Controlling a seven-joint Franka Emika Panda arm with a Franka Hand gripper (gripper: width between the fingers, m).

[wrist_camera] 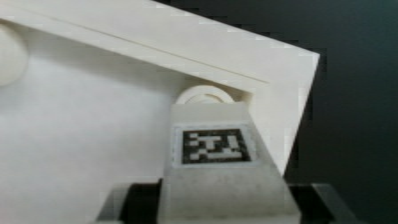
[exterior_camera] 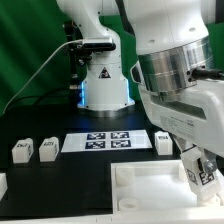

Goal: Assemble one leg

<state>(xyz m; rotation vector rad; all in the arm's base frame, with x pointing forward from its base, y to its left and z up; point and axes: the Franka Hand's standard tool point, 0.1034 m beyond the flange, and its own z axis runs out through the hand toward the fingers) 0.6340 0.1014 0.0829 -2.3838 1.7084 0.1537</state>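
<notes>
My gripper [exterior_camera: 201, 172] is shut on a leg [exterior_camera: 202, 176], a small white block with a black-and-white marker, at the exterior view's right. It holds the leg over the near right corner of the large white square tray-like part [exterior_camera: 140, 190]. In the wrist view the leg [wrist_camera: 217, 150] sits between my dark fingers [wrist_camera: 143, 203], with the gripper [wrist_camera: 222, 205] closed on its sides. The leg's far end touches or overlaps a round corner post [wrist_camera: 210, 96] of the white part [wrist_camera: 89, 130]. I cannot tell whether it is seated.
Two loose legs [exterior_camera: 20, 151] [exterior_camera: 46, 150] lie at the exterior view's left and one more [exterior_camera: 163, 143] lies right of the marker board [exterior_camera: 105, 141]. The robot base [exterior_camera: 103, 85] stands behind. The table is black.
</notes>
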